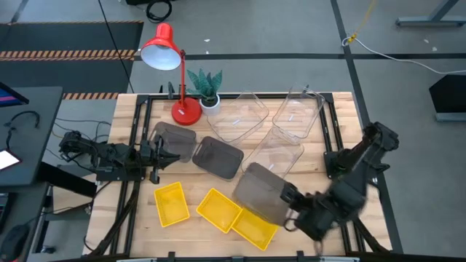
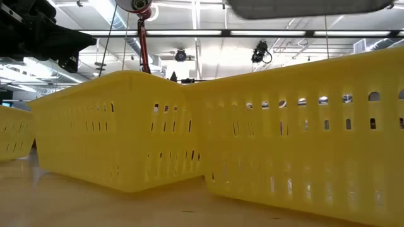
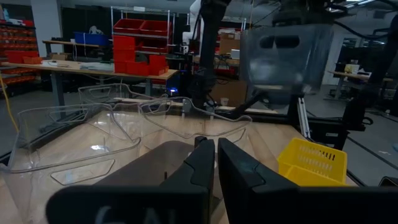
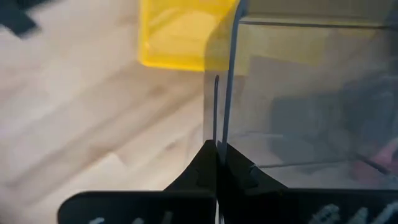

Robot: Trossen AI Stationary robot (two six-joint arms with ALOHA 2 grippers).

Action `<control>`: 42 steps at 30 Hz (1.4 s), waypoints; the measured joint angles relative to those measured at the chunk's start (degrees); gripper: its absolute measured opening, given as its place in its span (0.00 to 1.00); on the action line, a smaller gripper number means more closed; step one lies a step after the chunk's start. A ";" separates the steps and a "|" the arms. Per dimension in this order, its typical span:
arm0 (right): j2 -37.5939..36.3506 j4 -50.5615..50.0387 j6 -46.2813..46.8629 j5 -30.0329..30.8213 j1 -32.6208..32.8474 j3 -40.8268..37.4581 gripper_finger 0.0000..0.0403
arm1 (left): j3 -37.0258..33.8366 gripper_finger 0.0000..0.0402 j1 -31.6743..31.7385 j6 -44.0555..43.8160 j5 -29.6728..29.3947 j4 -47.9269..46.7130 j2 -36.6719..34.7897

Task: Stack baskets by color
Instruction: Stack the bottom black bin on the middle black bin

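Note:
My right gripper [image 1: 291,202] is shut on a dark grey basket [image 1: 261,193], which hangs over the table's near right part, above a yellow basket [image 1: 255,227]. The low view shows that grey basket's underside [image 2: 309,7]. Two more grey baskets [image 1: 175,140] [image 1: 218,156] rest on their bottoms at mid table. Two more yellow baskets [image 1: 171,202] [image 1: 218,209] stand near the front. Three clear baskets [image 1: 240,116] [image 1: 298,113] [image 1: 277,153] lie at the back right. My left gripper [image 1: 162,154] waits at the left, shut on nothing, level, facing a grey basket [image 3: 155,162]. My right gripper pinches the grey basket's end wall [image 4: 219,118] at its rim, one finger inside the basket and one outside. The fingers slant down onto it from the table's right. The basket is lifted clear of the table and tilted, hanging out from the fingers toward the table's left.
A red desk lamp [image 1: 171,58] and a small potted plant [image 1: 207,86] stand at the far left of the table. Bare wood [image 1: 131,218] lies at the near left corner. Black frame rails [image 1: 142,116] run along the table's edges.

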 joint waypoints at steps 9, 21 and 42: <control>-0.01 2.38 -16.13 -2.89 -12.28 -0.03 0.00 | 0.00 0.08 -0.01 -0.02 -0.01 -0.02 0.00; -0.01 12.57 -33.23 -11.78 -28.36 -0.03 0.00 | 0.00 0.08 0.00 -0.01 -0.01 -0.02 0.01; 5.70 26.06 -49.72 -21.93 -42.12 -0.05 0.00 | 0.01 0.09 0.00 0.02 0.00 0.04 -0.04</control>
